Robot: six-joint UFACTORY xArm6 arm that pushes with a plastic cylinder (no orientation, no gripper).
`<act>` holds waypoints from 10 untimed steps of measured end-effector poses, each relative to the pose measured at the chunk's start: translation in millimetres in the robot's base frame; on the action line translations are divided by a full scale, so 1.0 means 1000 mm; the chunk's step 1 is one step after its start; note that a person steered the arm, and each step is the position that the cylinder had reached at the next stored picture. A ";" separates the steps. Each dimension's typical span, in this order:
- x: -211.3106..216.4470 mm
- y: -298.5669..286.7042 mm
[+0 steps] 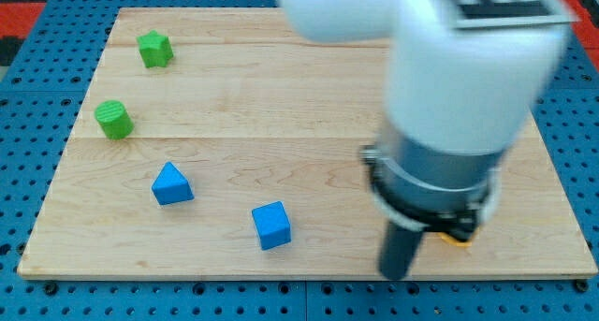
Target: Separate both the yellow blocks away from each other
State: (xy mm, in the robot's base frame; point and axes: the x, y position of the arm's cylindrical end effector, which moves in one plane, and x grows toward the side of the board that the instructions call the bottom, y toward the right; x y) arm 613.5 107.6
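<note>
Board (281, 106) carries 2 green blocks, 2 blue blocks, and my tip (396, 272).

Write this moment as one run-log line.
my tip: bottom right | yellow block: mostly hidden by arm | second yellow: unseen | blue cube: left of tip

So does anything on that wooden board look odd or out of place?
Nothing is damaged or spilled. The one oddity: the arm hides the yellow blocks; only a yellow-orange sliver shows beside my tip. The green star, green cylinder, blue triangle and blue cube sit apart.
</note>
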 end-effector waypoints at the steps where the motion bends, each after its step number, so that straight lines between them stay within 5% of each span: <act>1: -0.008 0.067; 2: -0.017 0.124; 4: -0.081 0.094; 6: 0.005 0.130; 9: -0.043 0.056; 10: -0.043 -0.025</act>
State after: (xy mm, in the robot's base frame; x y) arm 570.4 83.0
